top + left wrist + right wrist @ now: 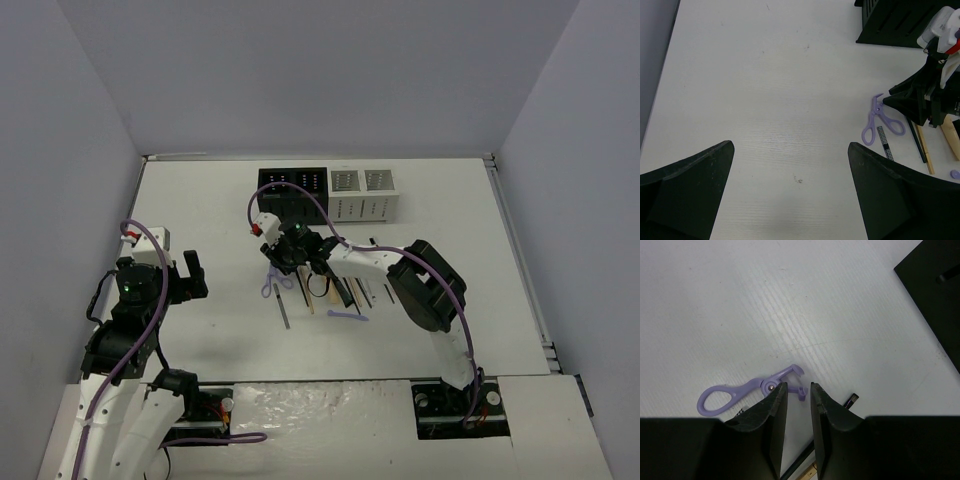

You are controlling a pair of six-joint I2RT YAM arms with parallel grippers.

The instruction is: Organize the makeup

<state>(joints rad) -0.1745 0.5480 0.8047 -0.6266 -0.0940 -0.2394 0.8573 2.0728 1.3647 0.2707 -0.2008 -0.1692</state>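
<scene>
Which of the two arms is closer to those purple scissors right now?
The right one. The right fingers sit right at the scissors, narrowly parted either side of the tip end. The left fingers hang wide open over bare table, well apart on the scissors' left.

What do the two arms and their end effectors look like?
The left arm and right arm mix white links with black joint housings, each trailed by a lilac cable. The left end effector and right end effector have two wedge-shaped black fingers.
</scene>
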